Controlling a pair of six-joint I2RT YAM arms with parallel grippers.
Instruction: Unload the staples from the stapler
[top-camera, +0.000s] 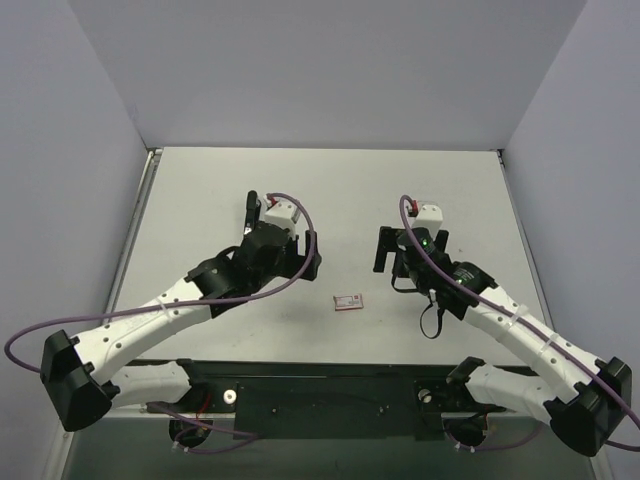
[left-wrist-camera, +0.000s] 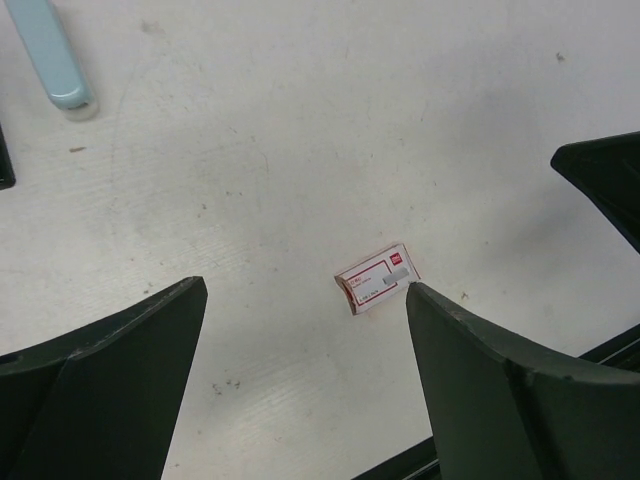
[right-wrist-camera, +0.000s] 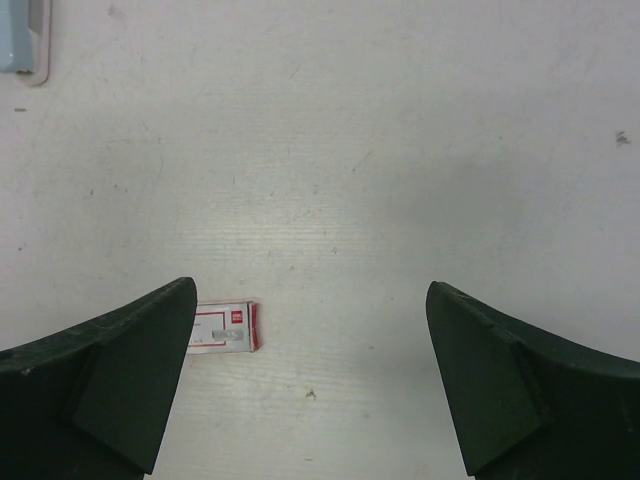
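Observation:
The stapler is a light blue bar, and only its end shows at the top left corner of the left wrist view (left-wrist-camera: 57, 62) and of the right wrist view (right-wrist-camera: 20, 40). I see no loose staples strip. My left gripper (left-wrist-camera: 305, 290) is open and empty above the bare table, and it also shows in the top view (top-camera: 262, 238). My right gripper (right-wrist-camera: 310, 292) is open and empty too, hanging over the table right of centre (top-camera: 408, 255). Both grippers are well apart from the stapler.
A small red-and-white box (top-camera: 348, 300) lies flat between the two grippers, near the left gripper's right finger (left-wrist-camera: 376, 279) and the right gripper's left finger (right-wrist-camera: 226, 328). It carries a small grey patch. The black base bar (top-camera: 320, 385) runs along the near edge.

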